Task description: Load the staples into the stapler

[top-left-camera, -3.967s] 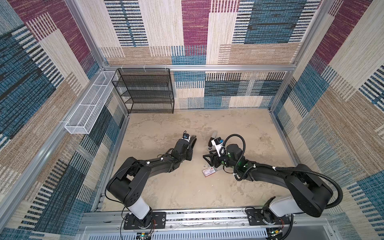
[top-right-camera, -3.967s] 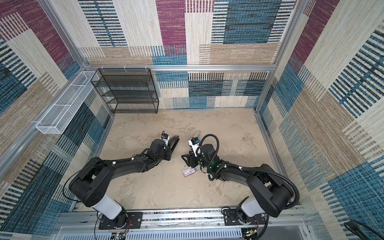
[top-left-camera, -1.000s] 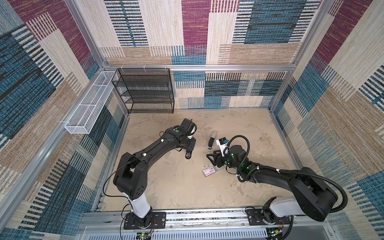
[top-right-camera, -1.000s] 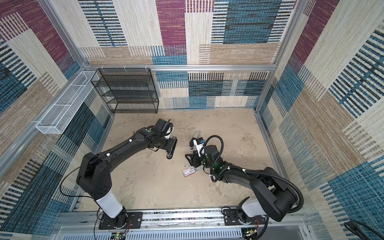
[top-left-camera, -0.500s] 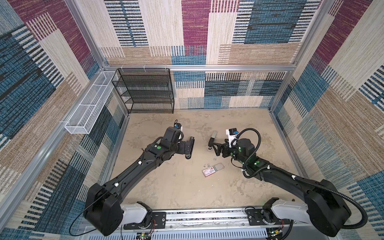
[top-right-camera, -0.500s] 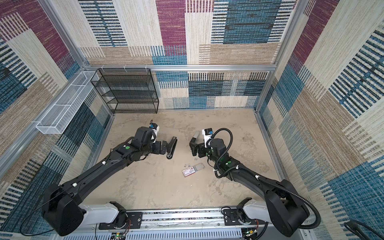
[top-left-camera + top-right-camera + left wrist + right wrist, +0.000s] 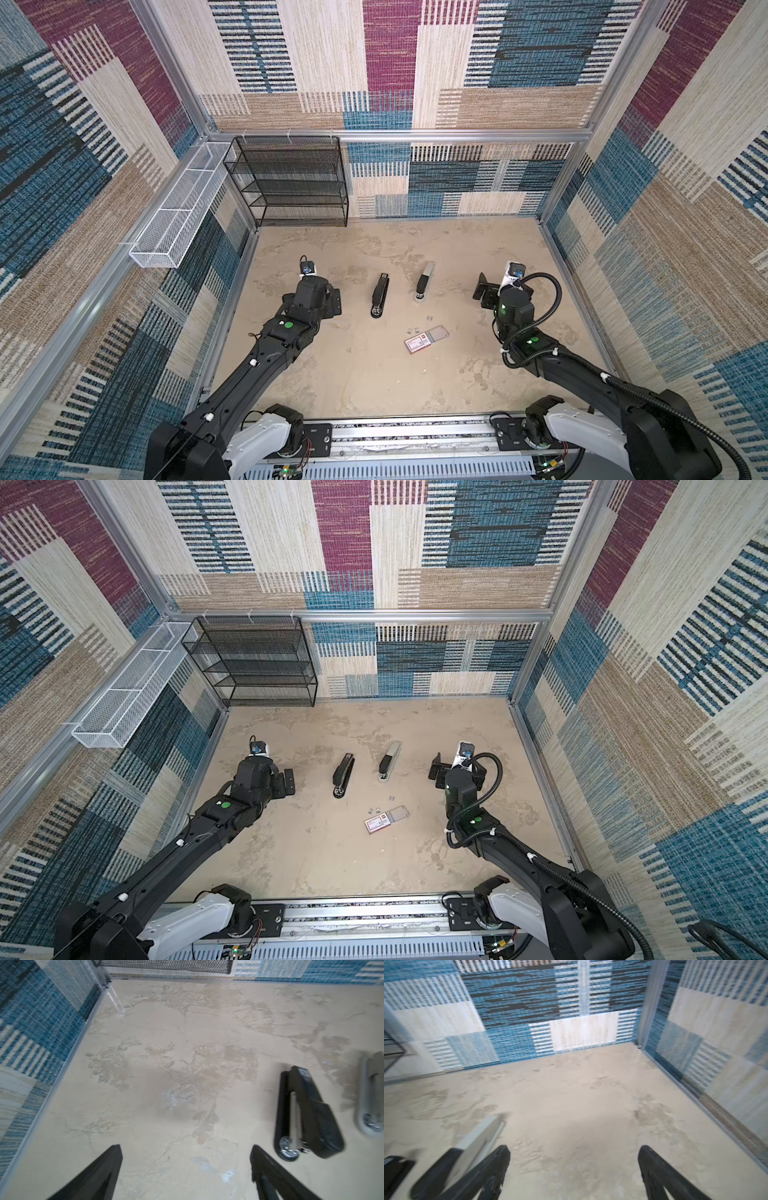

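Fingers of the left gripper and right gripper stand spread wide, holding nothing, over the sandy table. Between them lie a black stapler and a grey stapler. The red-and-white staple box sits nearer the arms' bases, its grey tray partly out, with apparently 2 or 3 loose staples beside it.

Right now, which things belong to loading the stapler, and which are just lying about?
For the job: black stapler, red-and-white staple box, loose staples beside it.
Lying about: grey stapler, black mesh shelf, white wire basket.
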Controlling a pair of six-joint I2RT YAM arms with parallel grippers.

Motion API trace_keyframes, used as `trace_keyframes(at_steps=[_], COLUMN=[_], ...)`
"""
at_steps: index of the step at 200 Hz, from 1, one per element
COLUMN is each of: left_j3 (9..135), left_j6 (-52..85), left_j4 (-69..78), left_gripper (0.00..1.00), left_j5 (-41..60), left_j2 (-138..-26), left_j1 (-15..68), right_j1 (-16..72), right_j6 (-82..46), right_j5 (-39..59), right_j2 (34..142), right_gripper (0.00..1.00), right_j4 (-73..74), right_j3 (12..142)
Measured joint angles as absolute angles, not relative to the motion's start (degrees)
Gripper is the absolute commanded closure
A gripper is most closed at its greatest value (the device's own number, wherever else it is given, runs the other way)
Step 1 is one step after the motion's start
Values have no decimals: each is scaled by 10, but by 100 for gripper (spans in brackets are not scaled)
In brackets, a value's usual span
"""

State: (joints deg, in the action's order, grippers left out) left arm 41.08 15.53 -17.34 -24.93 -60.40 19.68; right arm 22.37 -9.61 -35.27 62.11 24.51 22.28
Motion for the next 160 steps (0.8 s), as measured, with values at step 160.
trace_keyframes(at_steps=[160], left_j3=[199], left_j6=[9], left_j4=[504], left_gripper=[1], left_j5=[-161], left_j2=[-874], left_j1=[33], right_j1=[17], right_j6=[10], right_j5=[-156], right_j2=[882], right_gripper=[0], right_j4=[724], right_j3=[98])
